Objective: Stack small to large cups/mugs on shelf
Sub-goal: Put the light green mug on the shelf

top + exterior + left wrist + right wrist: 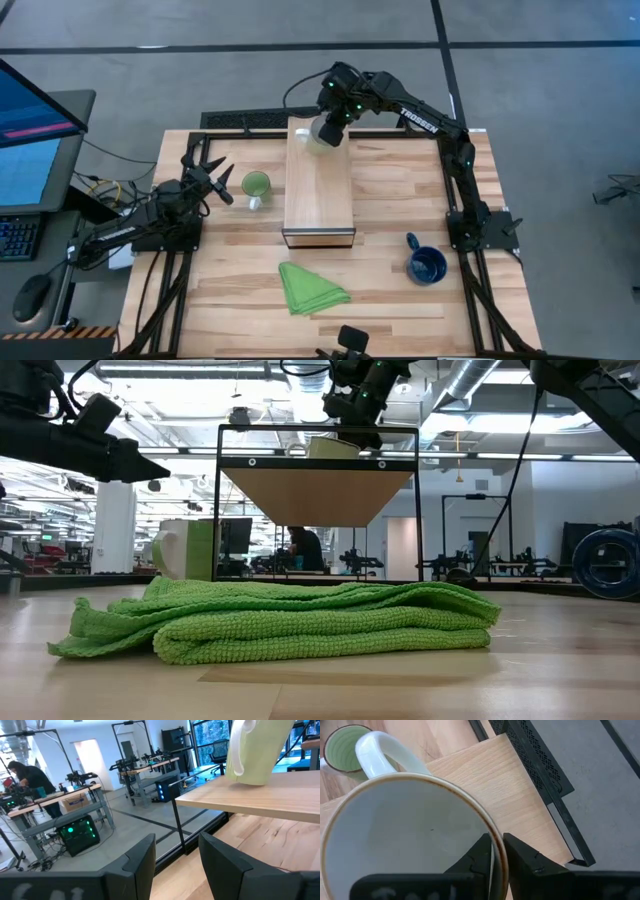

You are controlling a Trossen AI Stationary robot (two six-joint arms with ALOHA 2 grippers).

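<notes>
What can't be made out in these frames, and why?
- Whether the white mug rests on the shelf: in the high view the right gripper covers it.
- Blue mug: cut off at the right edge of the low view.
- Green mug: half hidden by the cloth in the low view; not in the left wrist view.

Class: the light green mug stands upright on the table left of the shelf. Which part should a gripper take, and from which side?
Take the green mug by its rim wall, coming from above: its mouth is open upward. Pinch away from the white handle, which points toward the table's front. The left gripper waits beside it, open.
</notes>
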